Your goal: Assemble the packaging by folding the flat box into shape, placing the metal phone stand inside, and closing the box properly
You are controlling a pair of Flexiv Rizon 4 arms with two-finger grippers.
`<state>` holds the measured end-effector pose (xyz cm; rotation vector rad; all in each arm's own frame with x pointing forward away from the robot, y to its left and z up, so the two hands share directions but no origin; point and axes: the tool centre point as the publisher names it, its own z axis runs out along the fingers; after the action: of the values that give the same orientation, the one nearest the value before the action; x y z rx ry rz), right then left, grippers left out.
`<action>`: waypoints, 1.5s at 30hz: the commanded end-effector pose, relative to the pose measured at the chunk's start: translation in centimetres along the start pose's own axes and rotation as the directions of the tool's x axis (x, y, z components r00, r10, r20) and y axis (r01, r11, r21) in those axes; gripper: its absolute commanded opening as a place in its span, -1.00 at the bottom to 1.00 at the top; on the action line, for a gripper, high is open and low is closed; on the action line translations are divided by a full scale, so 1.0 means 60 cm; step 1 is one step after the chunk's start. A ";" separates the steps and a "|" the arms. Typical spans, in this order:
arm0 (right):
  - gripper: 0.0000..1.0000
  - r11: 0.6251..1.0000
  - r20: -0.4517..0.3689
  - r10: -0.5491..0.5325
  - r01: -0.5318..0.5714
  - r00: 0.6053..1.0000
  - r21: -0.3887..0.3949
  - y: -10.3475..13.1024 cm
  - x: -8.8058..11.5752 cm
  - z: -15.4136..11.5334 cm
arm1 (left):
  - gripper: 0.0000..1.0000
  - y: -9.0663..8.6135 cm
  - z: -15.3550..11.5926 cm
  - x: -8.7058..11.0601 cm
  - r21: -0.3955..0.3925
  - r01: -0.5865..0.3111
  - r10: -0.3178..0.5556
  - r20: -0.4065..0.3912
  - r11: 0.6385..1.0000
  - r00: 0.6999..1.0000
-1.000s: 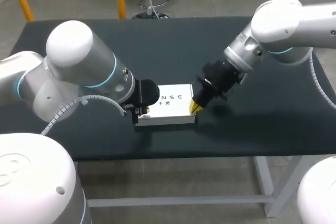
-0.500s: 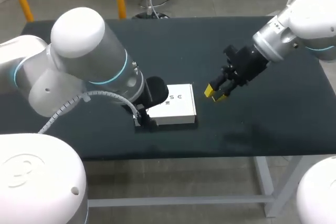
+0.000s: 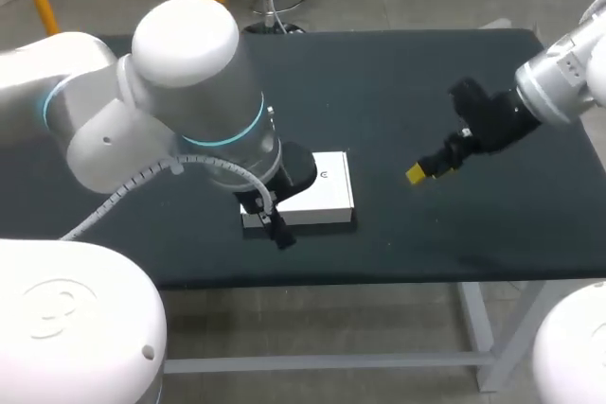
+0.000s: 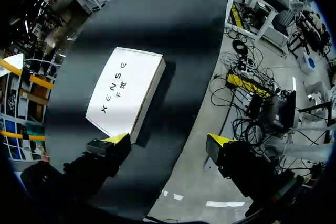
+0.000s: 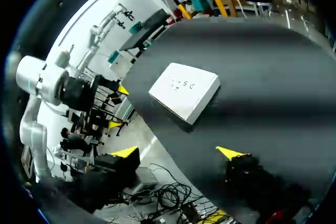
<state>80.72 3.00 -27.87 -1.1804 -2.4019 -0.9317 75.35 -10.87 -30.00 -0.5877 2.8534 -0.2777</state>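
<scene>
The box lies flat and closed on the dark table. It is white with dark print on its top face, and it sits in the lower middle of the head view, close to the table's front edge.

At the left of that view, the left arm comes in from the upper left and bends down over the box, its wrist hiding the box's left end. The left wrist view shows the left gripper with its fingers spread wide. One yellow fingertip is at the near corner of the box, so close that I cannot tell whether it touches. The other fingertip shows against the floor beyond the table's edge. The box lies ahead of this gripper, on the side of the first finger and not between the two.

At the right of the head view, the right arm enters from the right edge. The right gripper hangs above bare table, to the right of the box and well apart from it. In the right wrist view its fingers also stand spread apart, gripping nothing, and the box rests ahead of them, well apart, near the table's edge.
</scene>
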 end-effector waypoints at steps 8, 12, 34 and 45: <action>1.00 0.967 0.034 -0.092 0.097 0.995 -0.236 -0.043 -0.030 -0.016 | 1.00 -0.050 0.030 0.020 -0.121 0.362 -0.362 0.021 0.924 0.932; 1.00 0.930 0.181 -0.197 0.242 0.964 -0.278 -0.050 -0.055 -0.041 | 1.00 -0.063 0.037 0.041 -0.146 0.515 -0.513 0.055 0.845 0.857; 1.00 0.717 0.424 -0.517 0.647 0.744 -0.259 -0.037 -0.139 -0.062 | 1.00 -0.049 0.127 0.082 -0.156 0.889 -0.896 0.044 0.430 0.441; 1.00 0.663 0.453 -0.556 0.701 0.697 -0.264 -0.045 -0.163 -0.064 | 1.00 -0.048 0.158 0.050 -0.148 0.909 -0.917 0.031 0.388 0.397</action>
<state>84.63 -5.94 -30.77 -0.6304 -3.1221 -1.5434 75.64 -16.05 -38.85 -2.2119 2.2203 -0.2374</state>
